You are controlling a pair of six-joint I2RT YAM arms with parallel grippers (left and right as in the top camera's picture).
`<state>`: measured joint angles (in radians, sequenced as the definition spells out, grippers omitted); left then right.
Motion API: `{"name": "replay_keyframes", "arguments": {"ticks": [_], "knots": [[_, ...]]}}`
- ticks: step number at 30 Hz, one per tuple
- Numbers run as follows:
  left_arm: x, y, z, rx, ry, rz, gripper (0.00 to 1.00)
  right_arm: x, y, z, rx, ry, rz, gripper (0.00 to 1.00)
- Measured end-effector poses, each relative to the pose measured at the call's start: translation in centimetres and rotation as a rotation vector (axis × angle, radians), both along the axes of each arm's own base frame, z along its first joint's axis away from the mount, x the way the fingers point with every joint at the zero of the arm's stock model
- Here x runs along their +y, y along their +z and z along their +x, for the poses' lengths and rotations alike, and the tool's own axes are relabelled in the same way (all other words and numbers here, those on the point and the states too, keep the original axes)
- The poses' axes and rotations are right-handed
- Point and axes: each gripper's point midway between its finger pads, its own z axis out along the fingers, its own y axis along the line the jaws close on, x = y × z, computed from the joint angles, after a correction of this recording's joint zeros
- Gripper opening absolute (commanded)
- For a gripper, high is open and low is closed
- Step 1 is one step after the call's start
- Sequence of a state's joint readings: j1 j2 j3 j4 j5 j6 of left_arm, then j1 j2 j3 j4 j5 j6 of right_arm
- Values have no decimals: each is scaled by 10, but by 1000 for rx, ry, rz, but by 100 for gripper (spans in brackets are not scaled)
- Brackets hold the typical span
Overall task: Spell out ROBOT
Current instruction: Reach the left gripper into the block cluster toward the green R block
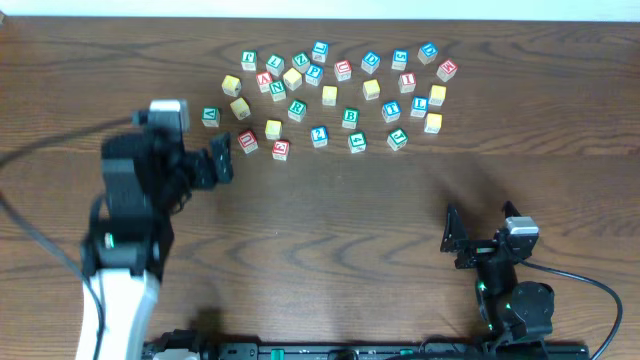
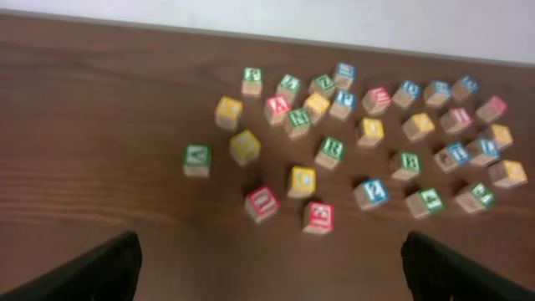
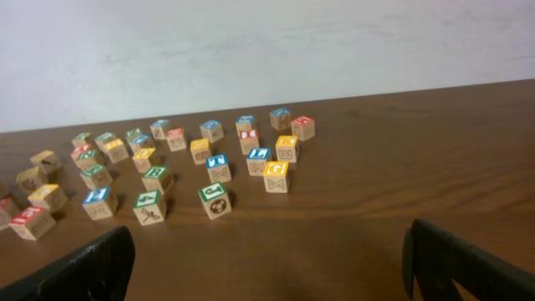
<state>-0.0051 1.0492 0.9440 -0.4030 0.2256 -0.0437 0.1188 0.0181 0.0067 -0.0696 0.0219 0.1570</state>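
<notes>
Overhead, R cube (image 1: 296, 109) lies ahead of the spread left fingers (image 1: 220, 150); right fingers (image 1: 453, 238) likewise spread.

The table (image 1: 330, 230) carries a loose cluster of cubes (image 1: 329, 95) at its far middle; none is stacked; most lie apart from one another. The R cube (image 1: 296, 109) lies left of centre in the cluster; the B cube (image 1: 350, 117) lies to its right, not touching it. One outlying cube (image 1: 210, 116) lies at the cluster's left edge. The left gripper (image 1: 222, 158) stands just before the cluster's near left corner, near the front-left cube (image 1: 247, 141); the right gripper (image 1: 480, 225) stands well apart, before the cluster's right side, toward the table's front edge.
</notes>
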Motion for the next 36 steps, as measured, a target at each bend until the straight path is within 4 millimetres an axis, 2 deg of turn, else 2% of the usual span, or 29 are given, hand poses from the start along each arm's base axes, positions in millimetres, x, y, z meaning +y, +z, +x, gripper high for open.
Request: {"name": "replay_keyframes", "arguments": {"ticks": [4, 8, 11, 12, 14, 17, 23, 28, 30, 36], "knots": [[-15, 9, 37, 128, -62, 1, 98, 0, 0, 0, 0, 1, 0, 99], [-45, 5, 74, 241, -171, 45, 98, 0, 0, 0, 0, 1, 0, 99], [-67, -5, 96, 323, -234, 72, 98, 0, 0, 0, 1, 1, 0, 99], [-77, -12, 109, 349, -260, 84, 98, 0, 0, 0, 1, 1, 0, 99], [-83, -25, 117, 411, -277, 94, 97, 0, 0, 0, 0, 1, 0, 99], [-92, -46, 140, 442, -291, 102, 98, 0, 0, 0, 1, 1, 0, 99], [-111, -93, 156, 491, -327, 120, 98, 0, 0, 0, 1, 1, 0, 99], [-127, -90, 162, 445, -377, 121, 100, 0, 0, 0, 1, 1, 0, 99], [-130, -95, 162, 449, -394, 133, 99, 0, 0, 0, 1, 1, 0, 99], [-135, -139, 167, 502, -406, 195, 96, 0, 0, 0, 0, 1, 0, 99]]}}
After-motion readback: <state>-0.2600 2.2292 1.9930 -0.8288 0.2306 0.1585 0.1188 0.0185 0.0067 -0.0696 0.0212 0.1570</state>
